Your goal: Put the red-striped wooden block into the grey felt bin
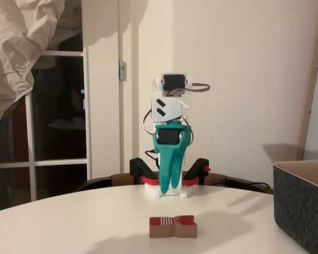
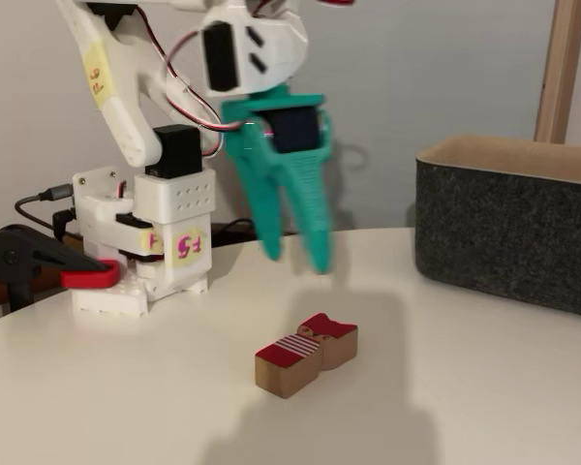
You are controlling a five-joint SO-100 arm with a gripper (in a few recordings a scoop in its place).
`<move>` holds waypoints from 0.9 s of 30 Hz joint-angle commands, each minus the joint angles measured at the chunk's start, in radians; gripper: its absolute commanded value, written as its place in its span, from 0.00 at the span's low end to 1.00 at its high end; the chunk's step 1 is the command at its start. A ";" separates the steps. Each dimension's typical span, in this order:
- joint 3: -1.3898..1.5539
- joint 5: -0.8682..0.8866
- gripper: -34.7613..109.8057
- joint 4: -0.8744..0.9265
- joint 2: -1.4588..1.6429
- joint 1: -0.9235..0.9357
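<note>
The step in hand looks like the approach before any grasp: the teal gripper (image 2: 295, 257) hangs with its fingers spread a little and nothing between them, and the red-striped wooden block (image 2: 306, 354) lies flat on the white table (image 2: 126, 407) below and in front of the tips, untouched. The next move, I judge, calls for a forward reach and descent to straddle the block's narrow waist; open tabletop surrounds the block, and the grey felt bin (image 2: 508, 228) stands well apart on the right in both fixed views, so the carry must clear its upright wall.
</note>
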 commanded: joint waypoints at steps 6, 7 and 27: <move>0.011 0.227 0.48 -0.149 -0.028 -0.009; 0.014 0.235 0.48 -0.150 -0.034 -0.015; 0.080 0.293 0.47 -0.146 -0.156 0.020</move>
